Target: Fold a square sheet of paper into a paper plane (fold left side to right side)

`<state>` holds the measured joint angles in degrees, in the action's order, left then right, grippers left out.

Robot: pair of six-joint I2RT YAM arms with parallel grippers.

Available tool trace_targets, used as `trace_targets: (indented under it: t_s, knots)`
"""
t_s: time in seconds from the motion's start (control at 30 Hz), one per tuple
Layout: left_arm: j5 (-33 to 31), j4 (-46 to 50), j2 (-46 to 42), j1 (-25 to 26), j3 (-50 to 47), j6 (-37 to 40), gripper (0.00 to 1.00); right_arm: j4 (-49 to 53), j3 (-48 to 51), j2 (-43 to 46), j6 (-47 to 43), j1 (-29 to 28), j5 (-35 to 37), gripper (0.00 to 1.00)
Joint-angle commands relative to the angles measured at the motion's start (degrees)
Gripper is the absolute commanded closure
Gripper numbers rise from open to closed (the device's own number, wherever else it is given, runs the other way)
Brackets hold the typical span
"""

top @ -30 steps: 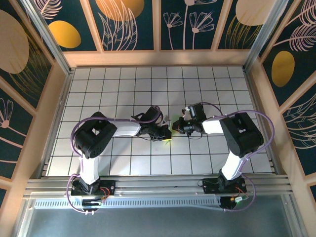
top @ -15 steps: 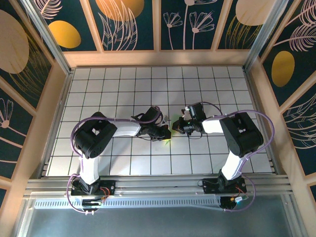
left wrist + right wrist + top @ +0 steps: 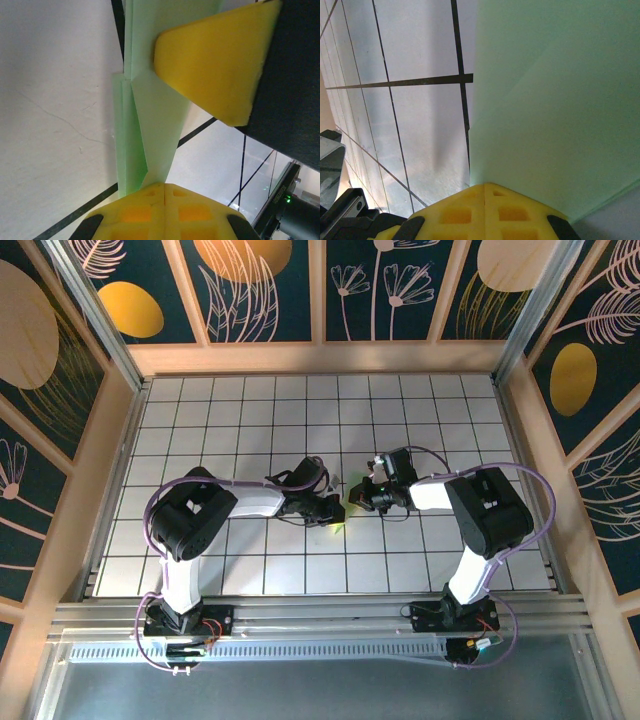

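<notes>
Left tool, right tool: both closed.

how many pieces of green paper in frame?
1. One folded pale green paper at the centre of the table, with the left gripper and right gripper on it. Others could hide under them.

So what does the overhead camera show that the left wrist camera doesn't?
Overhead: both whole arms, with the left gripper and right gripper meeting mid-table, plus the patterned walls. Left wrist: a close look at the folded green paper, its layered creases, and a yellow finger. Both: the white tiled table and that green paper.
</notes>
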<state>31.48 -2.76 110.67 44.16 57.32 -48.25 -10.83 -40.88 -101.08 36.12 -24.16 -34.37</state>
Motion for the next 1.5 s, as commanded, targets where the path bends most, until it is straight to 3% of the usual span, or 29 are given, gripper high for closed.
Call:
trace_targets:
  t_s: [0.0, 0.33, 0.6, 0.93, 1.47]
  knots:
    - [-1.0, 2.1, 0.8, 0.0, -1.0, 0.2, 1.00, 7.6, 1.3, -3.5, -2.0, -0.1, 7.7, 1.00]
    - [-1.0, 2.1, 1.3, 0.0, -1.2, 0.3, 1.00, 7.5, 0.7, -2.8, -2.0, -0.1, 6.7, 1.00]
    - [-3.7, 4.2, 2.1, 0.1, -1.2, 1.3, 1.00, 6.5, -1.3, 2.8, -1.7, -0.1, 5.2, 1.00]
    - [-4.6, 4.1, 2.9, 0.7, -1.3, 1.2, 1.00, 5.5, 4.0, 9.0, 0.6, -1.1, 4.3, 1.00]
    - [-6.2, 6.4, 3.4, 0.7, -0.4, 2.1, 1.00, 0.7, 3.9, 7.8, 3.1, -4.8, 3.2, 1.00]
